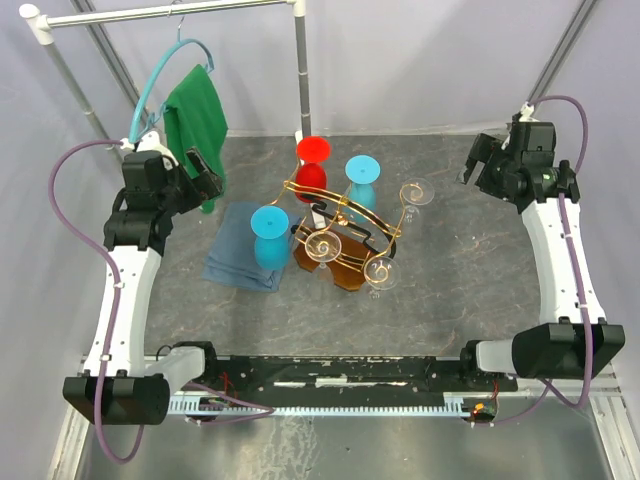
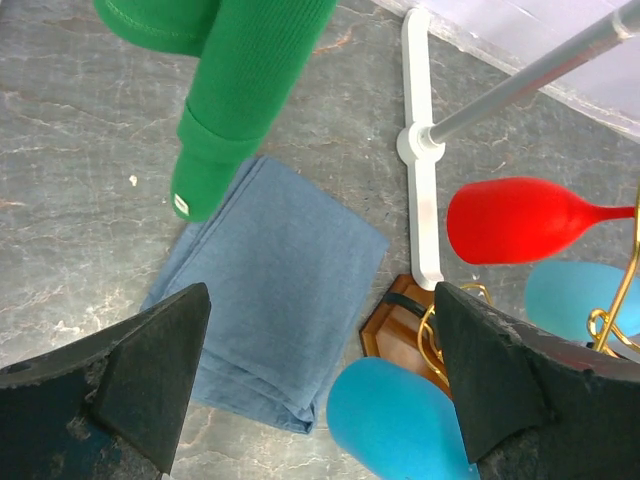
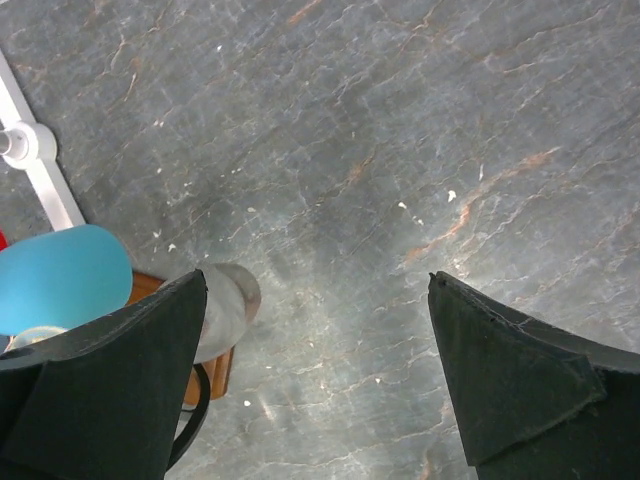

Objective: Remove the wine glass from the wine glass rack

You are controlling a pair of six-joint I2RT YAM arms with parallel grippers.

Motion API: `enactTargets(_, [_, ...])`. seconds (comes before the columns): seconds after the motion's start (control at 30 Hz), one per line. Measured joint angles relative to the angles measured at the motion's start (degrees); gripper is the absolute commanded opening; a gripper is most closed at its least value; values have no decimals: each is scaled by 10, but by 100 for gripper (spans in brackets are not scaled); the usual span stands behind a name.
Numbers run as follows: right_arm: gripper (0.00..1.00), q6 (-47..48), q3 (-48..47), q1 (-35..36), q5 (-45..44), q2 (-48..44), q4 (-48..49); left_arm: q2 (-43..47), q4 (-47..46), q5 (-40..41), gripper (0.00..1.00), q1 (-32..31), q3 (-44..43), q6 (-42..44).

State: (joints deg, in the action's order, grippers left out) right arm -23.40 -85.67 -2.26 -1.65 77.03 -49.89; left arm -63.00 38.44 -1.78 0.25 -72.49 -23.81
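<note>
The wine glass rack (image 1: 345, 222) is a gold wire frame with scroll ends on a brown wooden base (image 1: 340, 270) at the table's middle. Several wine glasses hang on it: a red one (image 1: 312, 160), two blue ones (image 1: 362, 175) (image 1: 270, 235), and clear ones (image 1: 417, 192) (image 1: 323, 247) (image 1: 381, 272). My left gripper (image 1: 205, 175) is open and empty, up and left of the rack. The left wrist view shows a blue glass (image 2: 390, 420), the red glass (image 2: 520, 218) and the base (image 2: 395, 325). My right gripper (image 1: 478, 160) is open and empty, right of the rack; a clear glass (image 3: 228, 310) shows by its left finger.
A folded blue cloth (image 1: 240, 260) lies left of the rack. A green garment (image 1: 198, 120) on a teal hanger hangs from the tall white-and-grey clothes rail (image 1: 160, 12), whose white foot (image 2: 422, 150) lies behind the rack. Grey walls close the back and sides.
</note>
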Motion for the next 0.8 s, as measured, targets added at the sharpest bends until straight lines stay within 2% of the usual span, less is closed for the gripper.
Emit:
enactTargets(0.27, [100, -13, 31, 0, 63, -25, 10, 29, -19, -35, 99, -6, 53, -4])
enactTargets(0.4, [92, -42, 70, -5, 116, -52, 45, 41, -18, -45, 99, -18, 77, -11])
enactTargets(0.57, [90, -87, 108, -9, 185, -69, 93, 54, -15, -50, 99, -24, 83, -13])
enactTargets(0.8, [72, -127, 141, -9, 265, -70, 147, 79, -19, -59, 99, -70, 89, -56])
